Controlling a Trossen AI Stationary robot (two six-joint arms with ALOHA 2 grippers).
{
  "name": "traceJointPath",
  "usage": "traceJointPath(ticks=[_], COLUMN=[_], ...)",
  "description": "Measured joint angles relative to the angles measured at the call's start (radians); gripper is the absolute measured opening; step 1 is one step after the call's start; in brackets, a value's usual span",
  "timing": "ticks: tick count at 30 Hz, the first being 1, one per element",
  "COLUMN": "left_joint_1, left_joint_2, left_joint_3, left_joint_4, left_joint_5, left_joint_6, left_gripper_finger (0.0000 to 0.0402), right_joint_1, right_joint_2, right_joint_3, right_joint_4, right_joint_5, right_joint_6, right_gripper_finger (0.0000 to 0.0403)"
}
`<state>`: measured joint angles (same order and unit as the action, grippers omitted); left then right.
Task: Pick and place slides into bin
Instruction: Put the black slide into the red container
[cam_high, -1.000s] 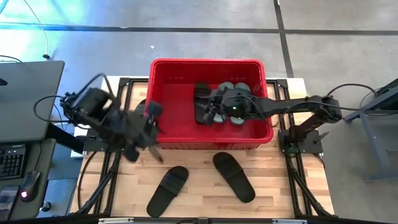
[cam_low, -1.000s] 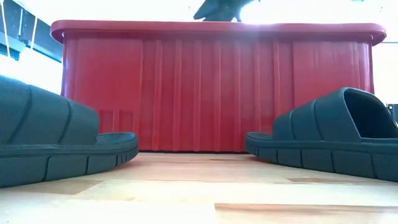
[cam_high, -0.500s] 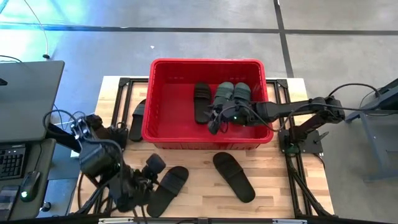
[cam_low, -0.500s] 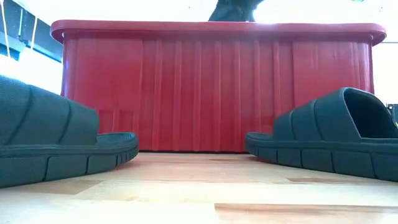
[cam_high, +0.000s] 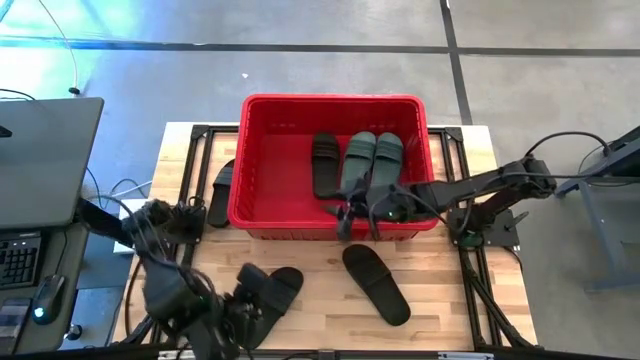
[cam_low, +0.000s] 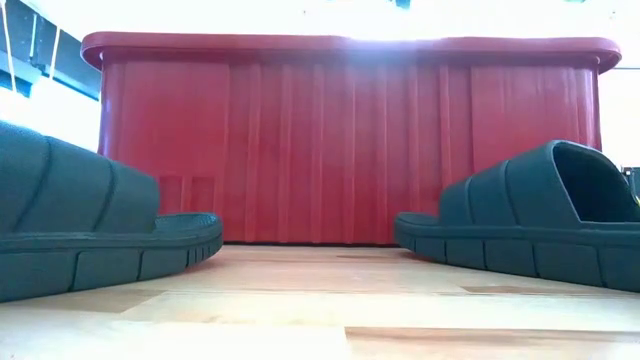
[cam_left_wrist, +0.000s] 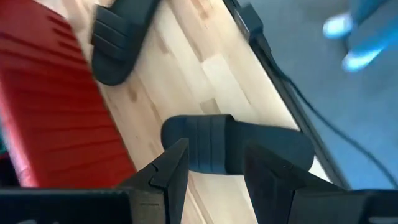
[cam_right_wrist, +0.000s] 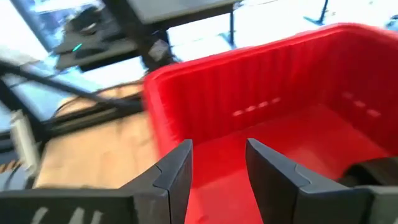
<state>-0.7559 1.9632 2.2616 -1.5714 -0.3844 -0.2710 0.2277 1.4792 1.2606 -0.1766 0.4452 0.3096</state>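
Hovering at the near-left desk (cam_high: 450, 310) edge, left claw (cam_high: 250, 290), fingers apart, sits over a black rubber slide (cam_high: 275, 300). Second black slide (cam_high: 377, 284) lies near-right. Right claw (cam_high: 350, 213), fingers apart, hangs over the red ribbed plastic bin (cam_high: 335, 103) holding two sage-green slides (cam_high: 374, 156).

Support surface: light wooden table top (cam_high: 320, 300) on a black metal frame, lower centre of the high view.

Directly on it:
- red bin (cam_high: 335, 227), upper middle of the top, long wall facing the near edge.
- black slide (cam_high: 376, 283), lower right of centre, lying diagonally, strap up, just in front of the bin.
- black slide (cam_high: 270, 304), lower left of centre, diagonal, near the front edge.
- black slide (cam_high: 220, 193), beside the bin's left wall, partly hidden under its rim.

Low view: two slides sit flat on the boards, bin wall behind.
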Motion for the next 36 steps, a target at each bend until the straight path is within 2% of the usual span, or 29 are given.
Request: traceJointPath(ticks=[5, 9, 16, 21, 29, 36], left_joint_1=[0.003, 0.004, 0.004, 0.026, 0.095, 0.123], left_joint_2=[0.120, 0.203, 0.338, 0.422, 0.467, 0.471], left_joint_3=[-0.001, -0.001, -0.001, -0.001, 0.000, 0.000], left_joint_4=[0.000, 0.001, 0.000, 0.001, 0.000, 0.000], left_joint_5=[0.007, 0.020, 0.062, 0.059, 0.021, 0.074], left_joint_6=[0.071, 0.046, -0.022, -0.025, -0.085, -0.070], left_gripper_finger=[0.0134, 0.0134, 0.0134, 0.0134, 0.0134, 0.0134], right_joint_1=[0.099, 0.194, 0.353, 0.445, 0.530, 0.535], right_joint_2=[0.000, 0.000, 0.000, 0.000, 0.000, 0.000], right_joint_3=[0.000, 0.000, 0.000, 0.000, 0.000, 0.000], right_joint_4=[0.038, 0.074, 0.085, 0.089, 0.094, 0.093], right_joint_5=[-0.051, -0.054, 0.101, 0.138, 0.278, 0.284], right_joint_6=[0.008, 0.039, 0.190, 0.215, 0.207, 0.182], right_gripper_finger=[0.0138, 0.0138, 0.0138, 0.0138, 0.0138, 0.0138])
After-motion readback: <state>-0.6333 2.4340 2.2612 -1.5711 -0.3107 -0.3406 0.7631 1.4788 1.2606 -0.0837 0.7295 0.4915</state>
